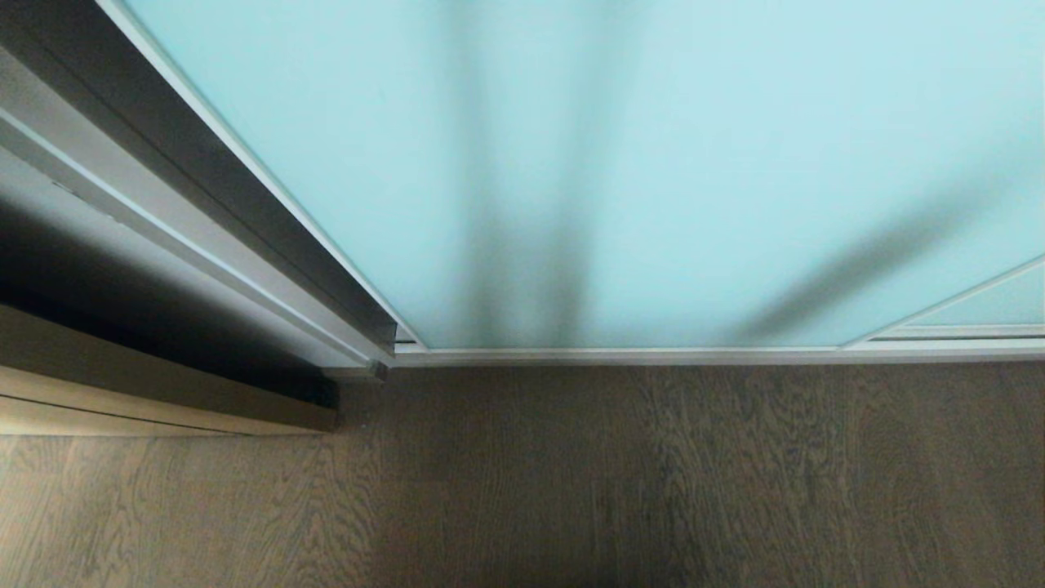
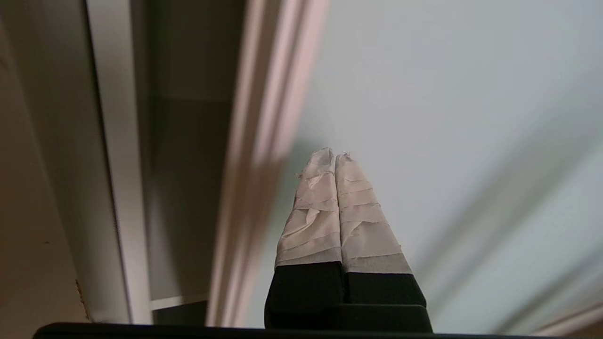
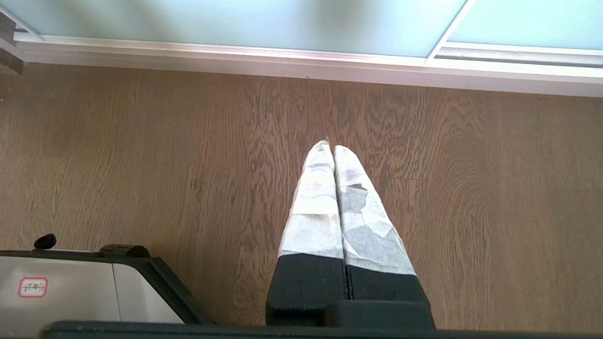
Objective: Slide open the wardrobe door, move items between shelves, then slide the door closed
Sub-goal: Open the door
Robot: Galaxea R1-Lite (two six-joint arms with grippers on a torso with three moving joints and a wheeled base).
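Left tool (image 2: 335, 155) is pointing at the sliding wardrobe door (image 1: 653, 163), its two tape-wrapped fingers (image 2: 315, 212) pressed flat together with nothing between them. Its tips are sitting close in front of the pale aqua glass, just beside the door's silvery frame edge (image 2: 264, 117), though contact cannot be judged from the wrist view. Beyond that frame edge a dark gap is showing, with a white upright strip (image 2: 113, 165) on its far side.

Right tool (image 3: 328, 145) is hanging low over the wooden floor (image 3: 141, 165), likewise clamped shut and carrying nothing, with the door's bottom rail (image 3: 235, 59) running across ahead of it and a corner of the robot's own base (image 3: 94, 287) showing beside it.

From the head view, the frosted panel is filling most of the scene and is standing on its bottom track (image 1: 653, 355) at the floor (image 1: 571, 490). A second glass panel (image 1: 996, 306) is overlapping at the far right. Neither arm is showing in that view, and soft dark shadows are falling across the glass. At the left, the grey wardrobe side frame (image 1: 245, 237) is running down to the floor.
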